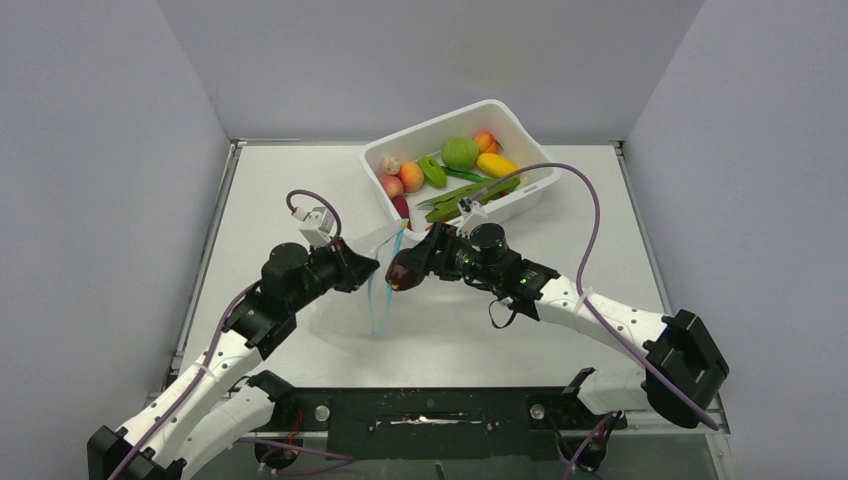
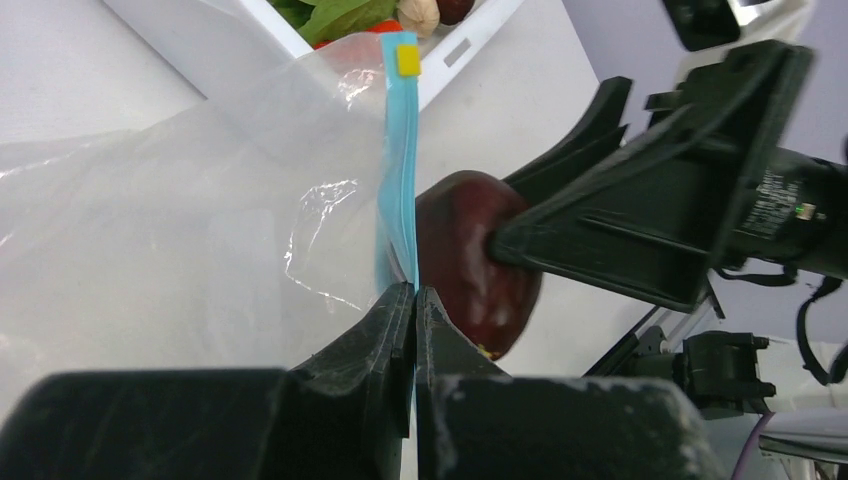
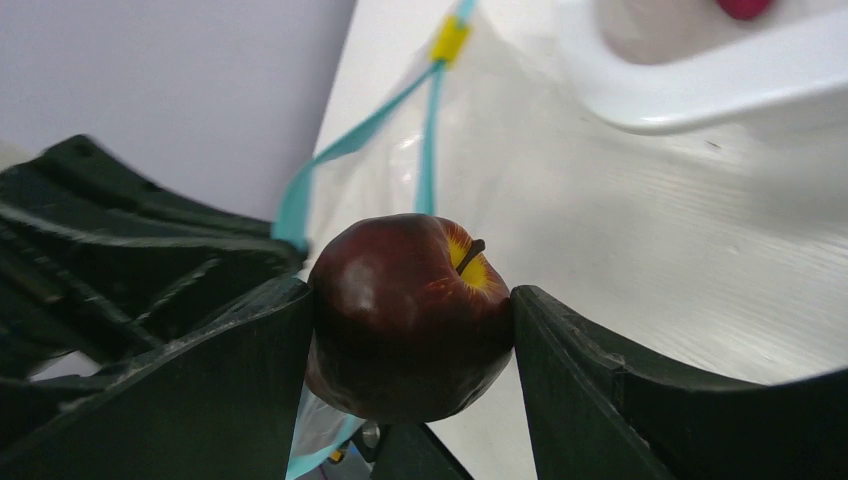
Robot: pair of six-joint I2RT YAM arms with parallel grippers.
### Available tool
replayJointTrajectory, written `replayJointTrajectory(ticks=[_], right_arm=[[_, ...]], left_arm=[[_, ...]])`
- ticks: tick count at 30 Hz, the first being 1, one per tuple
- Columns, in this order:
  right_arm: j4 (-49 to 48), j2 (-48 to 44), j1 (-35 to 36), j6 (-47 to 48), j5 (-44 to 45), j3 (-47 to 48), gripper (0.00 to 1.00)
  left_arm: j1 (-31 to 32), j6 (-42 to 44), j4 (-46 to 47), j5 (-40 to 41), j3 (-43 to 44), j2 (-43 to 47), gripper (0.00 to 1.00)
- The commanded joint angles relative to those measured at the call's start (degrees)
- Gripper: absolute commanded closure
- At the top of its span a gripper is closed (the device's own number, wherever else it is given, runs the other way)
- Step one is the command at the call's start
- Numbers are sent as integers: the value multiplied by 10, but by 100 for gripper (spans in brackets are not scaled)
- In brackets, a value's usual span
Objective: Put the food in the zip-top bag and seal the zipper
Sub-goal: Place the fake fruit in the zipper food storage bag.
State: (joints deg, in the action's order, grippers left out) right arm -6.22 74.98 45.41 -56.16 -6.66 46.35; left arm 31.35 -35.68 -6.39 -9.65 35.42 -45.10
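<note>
My right gripper (image 3: 412, 310) is shut on a dark red apple (image 3: 405, 310), one piece of the food, and holds it just right of the zip-top bag's mouth (image 1: 403, 270). The clear zip-top bag (image 2: 180, 230) hangs from my left gripper (image 2: 415, 292), which is shut on the blue zipper (image 2: 400, 170) strip. A yellow slider (image 2: 407, 60) sits at the far end of the zipper. In the top view the left gripper (image 1: 368, 268) and the apple sit close together, with the blue strip (image 1: 382, 290) between them. More food (image 1: 455, 165) lies in the white tub.
The white tub (image 1: 530, 195) stands at the back centre of the table, just beyond both grippers, with peaches, a green ball, a yellow piece and green pods in it. Grey walls close in the table on three sides.
</note>
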Motion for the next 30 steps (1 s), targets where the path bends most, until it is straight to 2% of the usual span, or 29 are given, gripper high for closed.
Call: replayJointTrajectory(ticks=[1,9,13,18,24,30], right_arm=[[-4,-6,23,9,12,40,59],[54,9,34,-35,69,68,57],[30,7,34,-98,58,63,52],[9,-15,38,-159,85,59,50],[18,-22,34,-180,130,63,46],[41,5,49,-187,127,82,37]], left_arm=[[-1,-27,76,-37,25,12,100],[-1,-54,122,-51,-4,35,100],[-1,-48,134,-49,-22,35,100],[-1,-68,159,-51,-46,30,100],[-1,-84,219,-56,-74,32,100],[-1,-84,208,-57,-68,24,100]])
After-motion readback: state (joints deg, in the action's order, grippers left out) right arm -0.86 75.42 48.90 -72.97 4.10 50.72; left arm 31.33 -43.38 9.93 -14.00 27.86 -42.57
